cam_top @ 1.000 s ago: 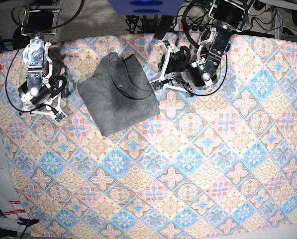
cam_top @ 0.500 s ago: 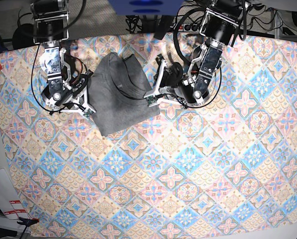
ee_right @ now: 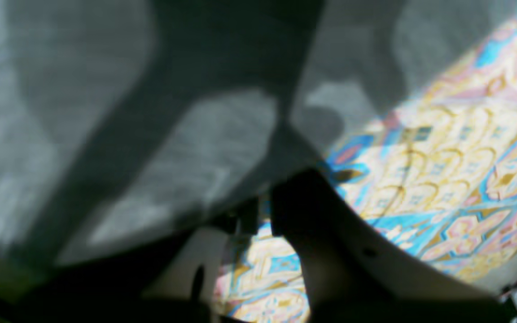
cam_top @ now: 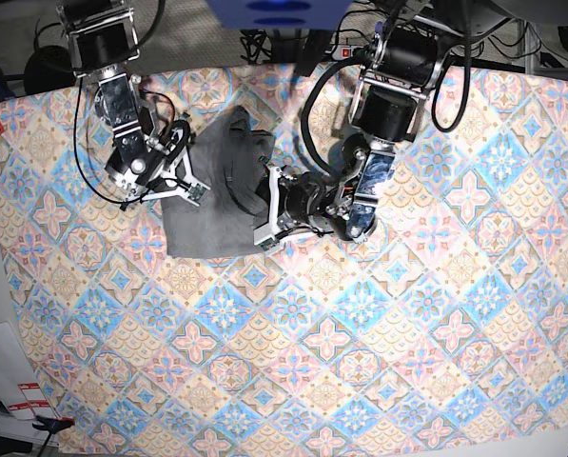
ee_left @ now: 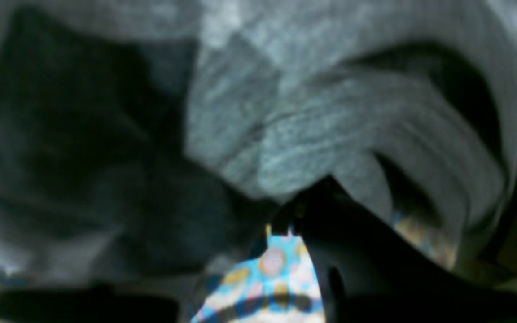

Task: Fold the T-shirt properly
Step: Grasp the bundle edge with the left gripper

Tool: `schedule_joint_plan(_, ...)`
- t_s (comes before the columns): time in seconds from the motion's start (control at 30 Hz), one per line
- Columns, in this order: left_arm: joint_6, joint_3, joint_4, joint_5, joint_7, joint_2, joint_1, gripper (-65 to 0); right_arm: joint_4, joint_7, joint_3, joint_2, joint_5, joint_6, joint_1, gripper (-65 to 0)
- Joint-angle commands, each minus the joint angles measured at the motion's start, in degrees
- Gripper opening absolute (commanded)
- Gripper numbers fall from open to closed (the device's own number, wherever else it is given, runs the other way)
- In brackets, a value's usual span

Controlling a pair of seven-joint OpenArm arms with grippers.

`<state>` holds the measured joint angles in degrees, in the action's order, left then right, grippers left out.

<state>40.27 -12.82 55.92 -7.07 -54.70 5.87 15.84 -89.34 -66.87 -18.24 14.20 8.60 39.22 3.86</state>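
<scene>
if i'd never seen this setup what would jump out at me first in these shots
The loud pastel floral-tile cloth covering the whole table, with a crumpled grey T-shirt near its far edge. Two black arms crowd that shirt: the right gripper at its edge on the base view's left, the left gripper on the opposite edge. Both wrist views are blurred and mostly grey fabric.

The T-shirt [cam_top: 222, 205] is plain grey. The cloth [cam_top: 407, 333] under it has blue, pink and cream flower tiles.
</scene>
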Motion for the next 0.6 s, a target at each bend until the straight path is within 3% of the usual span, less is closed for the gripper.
schedule_joint_plan(0.0, -0.27, -0.15, 0.39, -0.01, 1.47, 1.12, 1.79, -53.2, -1.96, 0.1, -0.71, 0.97, -1.26, 0.78, 0.05, -60.5)
schedule_joint_plan(0.17, -0.27, -0.15, 0.39, -0.09, 5.6, 2.35, 5.22, -52.9, -7.49, 0.01, -2.29, 2.38, -1.26, 0.78, 2.25, -60.5)
schedule_joint_plan(0.37, -0.27, -0.15, 0.21, -0.97, 15.53, 3.13, 7.59, -52.7, -11.19, 0.01, -2.38, 2.38, -1.26, 0.78, 4.36, -60.5)
schedule_joint_plan(0.5, -0.27, -0.15, 0.65, -6.07, 15.88, 3.13, 7.86, -53.2, -11.63, 0.01, -3.43, 2.38, -1.26, 0.78, 4.27, -60.5)
schedule_joint_plan(0.57, -0.27, -0.15, 1.35, -9.41, 11.58, 3.13, 7.77, -53.3, -11.63, 0.01, -1.76, 2.38, -1.17, 0.78, 4.19, -60.5)
